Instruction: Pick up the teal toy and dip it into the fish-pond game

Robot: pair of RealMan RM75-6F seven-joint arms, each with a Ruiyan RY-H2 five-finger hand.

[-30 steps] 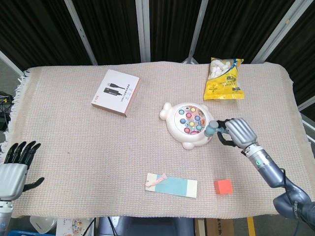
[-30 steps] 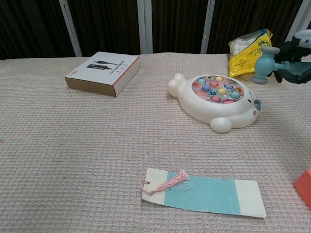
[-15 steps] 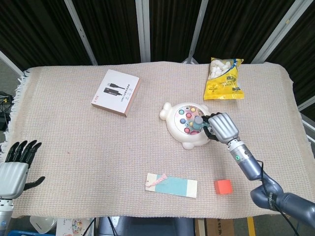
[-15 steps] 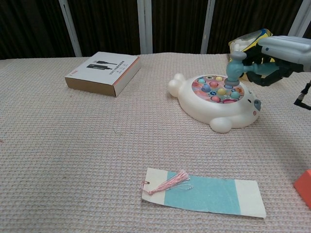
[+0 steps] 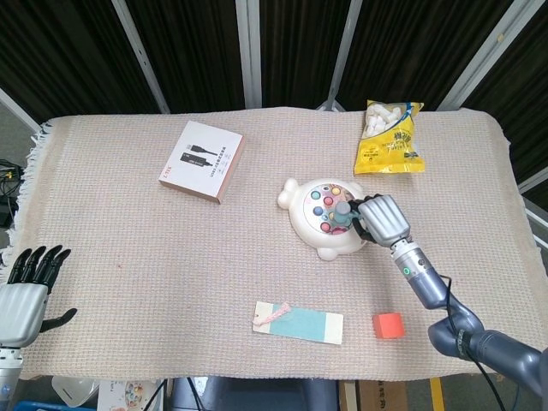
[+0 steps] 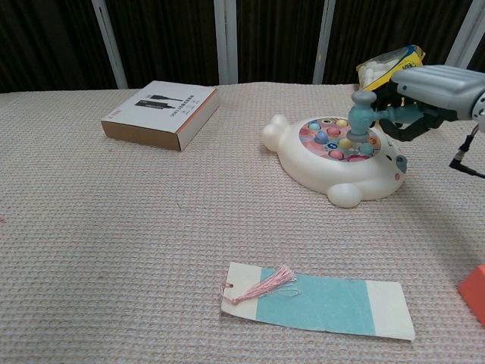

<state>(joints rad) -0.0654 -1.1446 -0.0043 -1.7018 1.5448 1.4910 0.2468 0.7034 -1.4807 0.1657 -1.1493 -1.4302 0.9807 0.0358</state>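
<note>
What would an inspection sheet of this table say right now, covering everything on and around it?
Surface: beige woven cloth, fringed at its left edge.
Job's things: teal toy held level, its head just above the coloured fish of the white fish-pond game.
Clutter: cable box, yellow snack bag, tasselled bookmark, red block.
Hands: right hand grips the teal toy; left hand idle at the table's near left corner, fingers apart.
Cables: thin black wire by the right wrist.
Surroundings: dark curtains with pale poles.
</note>
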